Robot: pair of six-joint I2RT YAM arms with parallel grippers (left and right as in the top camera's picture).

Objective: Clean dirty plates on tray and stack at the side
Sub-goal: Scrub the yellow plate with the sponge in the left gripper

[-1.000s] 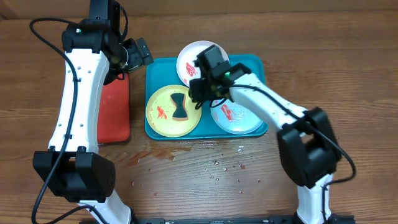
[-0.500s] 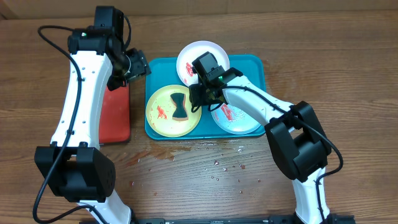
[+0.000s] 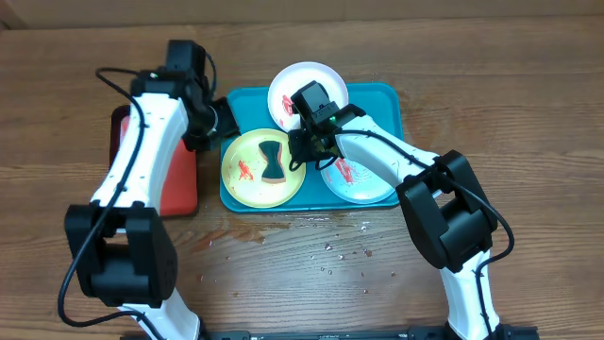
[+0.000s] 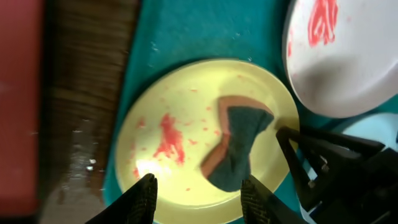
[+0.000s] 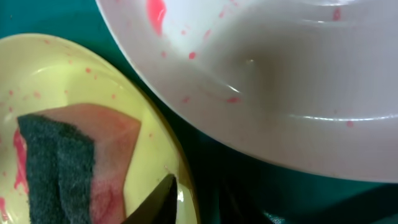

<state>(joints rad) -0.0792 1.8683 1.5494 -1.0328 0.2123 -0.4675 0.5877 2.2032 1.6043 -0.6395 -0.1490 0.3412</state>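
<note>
Though nothing is cleaned or stacked yet, the white plate (image 3: 304, 87), yellow-green plate (image 3: 247, 170) and pale teal plate (image 3: 363, 184) lie smeared on the tray (image 3: 382, 94). The left claw (image 4: 199, 190) hangs parted over the yellow-green plate beside the sponge (image 4: 239, 146); I cannot tell the right claw's (image 3: 300, 149) state.

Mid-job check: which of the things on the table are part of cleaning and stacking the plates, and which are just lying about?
Job: white plate, yellow-green plate, pale teal plate, teal tray, sponge on the yellow-green plate.
Lying about: red tray, wet specks on the table.
</note>
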